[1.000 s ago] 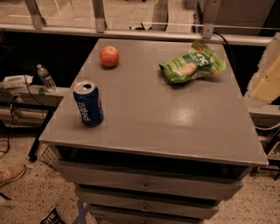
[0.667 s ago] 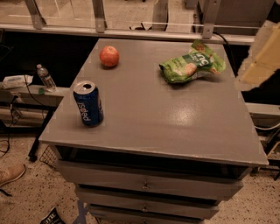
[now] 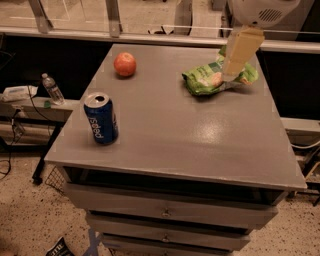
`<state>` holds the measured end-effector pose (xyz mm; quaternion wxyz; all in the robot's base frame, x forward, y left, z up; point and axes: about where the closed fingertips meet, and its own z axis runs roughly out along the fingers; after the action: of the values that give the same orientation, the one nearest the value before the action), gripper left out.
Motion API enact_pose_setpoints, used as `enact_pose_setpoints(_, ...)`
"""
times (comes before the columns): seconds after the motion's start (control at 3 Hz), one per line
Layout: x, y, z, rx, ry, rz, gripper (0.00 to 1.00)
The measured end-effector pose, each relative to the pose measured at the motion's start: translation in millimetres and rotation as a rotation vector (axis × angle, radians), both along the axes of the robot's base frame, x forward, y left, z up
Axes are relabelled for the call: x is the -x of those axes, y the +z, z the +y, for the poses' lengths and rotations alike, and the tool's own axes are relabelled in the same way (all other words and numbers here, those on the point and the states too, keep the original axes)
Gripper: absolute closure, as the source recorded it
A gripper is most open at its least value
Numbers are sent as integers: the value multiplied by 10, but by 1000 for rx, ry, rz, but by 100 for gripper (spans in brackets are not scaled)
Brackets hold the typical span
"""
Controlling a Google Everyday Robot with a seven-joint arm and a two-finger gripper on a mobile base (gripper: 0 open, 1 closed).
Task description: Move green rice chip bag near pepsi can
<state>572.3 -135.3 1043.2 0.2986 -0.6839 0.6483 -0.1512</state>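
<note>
The green rice chip bag (image 3: 207, 81) lies flat at the far right of the grey table top (image 3: 190, 130). The pepsi can (image 3: 101, 119) stands upright near the front left corner, far from the bag. My gripper (image 3: 234, 67) hangs from the white arm (image 3: 260, 10) at the top right. Its cream-coloured end points down over the right part of the bag and covers some of it. I cannot tell whether it touches the bag.
A red apple (image 3: 125, 64) sits at the far left of the table. A clear plastic bottle (image 3: 52, 89) stands on a low shelf left of the table. Drawers (image 3: 165, 212) are below the front edge. A railing runs behind.
My gripper has swung in from beyond the table's right edge to the left and now hangs over the bag. The bag, can and apple have not moved.
</note>
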Motion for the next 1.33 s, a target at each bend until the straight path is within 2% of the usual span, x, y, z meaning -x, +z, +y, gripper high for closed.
enact_pose_setpoints(0.33, 1, 1, 1, 0, 0, 0, 0)
enact_pose_setpoints(0.67, -305, -533, -103, 64, 9, 66, 0)
enact_pose_setpoints(1.0, -584, -1097, -266, 110, -13, 134, 0)
enact_pose_setpoints(1.33, -896, -1564, -443, 142, -89, 155, 0)
